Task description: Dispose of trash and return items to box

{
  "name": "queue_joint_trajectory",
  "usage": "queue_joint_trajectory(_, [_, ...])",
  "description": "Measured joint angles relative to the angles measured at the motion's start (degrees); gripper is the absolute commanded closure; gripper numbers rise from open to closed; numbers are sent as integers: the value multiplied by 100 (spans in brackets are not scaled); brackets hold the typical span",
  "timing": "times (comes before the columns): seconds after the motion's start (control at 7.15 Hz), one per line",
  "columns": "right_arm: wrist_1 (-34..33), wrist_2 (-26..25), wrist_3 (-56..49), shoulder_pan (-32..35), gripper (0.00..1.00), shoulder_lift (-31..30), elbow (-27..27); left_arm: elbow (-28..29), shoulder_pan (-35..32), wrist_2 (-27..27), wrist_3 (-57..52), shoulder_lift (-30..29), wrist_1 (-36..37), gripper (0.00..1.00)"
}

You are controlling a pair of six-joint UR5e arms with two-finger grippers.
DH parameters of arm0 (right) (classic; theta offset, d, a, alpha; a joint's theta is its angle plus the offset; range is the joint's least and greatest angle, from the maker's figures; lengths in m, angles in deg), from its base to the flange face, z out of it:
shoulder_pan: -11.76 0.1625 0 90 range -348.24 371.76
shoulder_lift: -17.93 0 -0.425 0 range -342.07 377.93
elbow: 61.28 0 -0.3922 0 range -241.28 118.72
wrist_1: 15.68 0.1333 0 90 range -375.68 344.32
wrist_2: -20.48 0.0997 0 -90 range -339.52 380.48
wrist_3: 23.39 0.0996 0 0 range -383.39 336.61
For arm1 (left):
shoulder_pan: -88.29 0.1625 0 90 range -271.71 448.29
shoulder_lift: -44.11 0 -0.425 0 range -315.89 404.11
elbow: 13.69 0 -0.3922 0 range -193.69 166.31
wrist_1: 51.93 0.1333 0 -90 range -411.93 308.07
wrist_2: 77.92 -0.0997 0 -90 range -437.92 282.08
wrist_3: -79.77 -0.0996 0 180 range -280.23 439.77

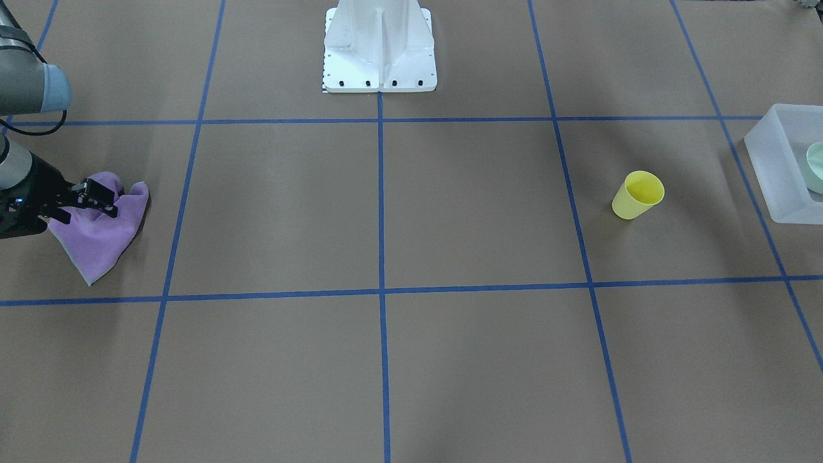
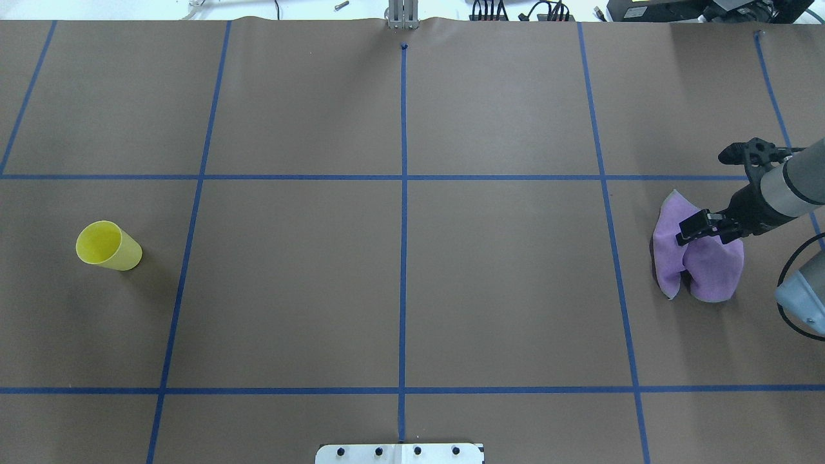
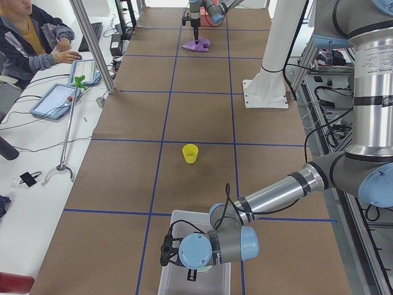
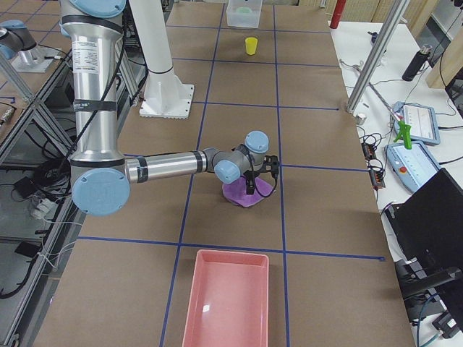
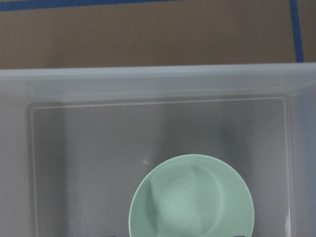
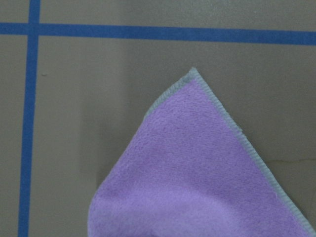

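Observation:
The mint-green bowl (image 5: pixel 192 197) sits inside the frosted box (image 5: pixel 158 76), at the right edge of the front-facing view (image 1: pixel 816 167). My left gripper (image 3: pixel 191 273) hangs over the box (image 3: pixel 175 246); it shows only in the left side view, and it is open. A yellow cup (image 1: pixel 636 195) stands on the table outside the box (image 1: pixel 771 161). My right gripper (image 2: pixel 689 231) is down on a bunched purple cloth (image 2: pixel 709 264) and is just starting to close, still wide open. The right wrist view shows only a corner of the cloth (image 6: pixel 197 173).
A pink tray (image 4: pixel 224 296) lies on the table at the near end of the right side view. The white robot base (image 1: pixel 379 45) stands at mid table edge. An operator (image 3: pixel 31 31) sits beside the table with tablets and tools.

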Motion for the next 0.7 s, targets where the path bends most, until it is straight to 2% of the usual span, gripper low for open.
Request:
queue_joint_trajectory(0.42, [2,142,-7,12,100,5,70,-447,16,227,1247,-247,49,13])
queue_joint_trajectory(0.7, [-53,396,-5,242,100,-78,340,-1169,418,646,3075,-483,57,13])
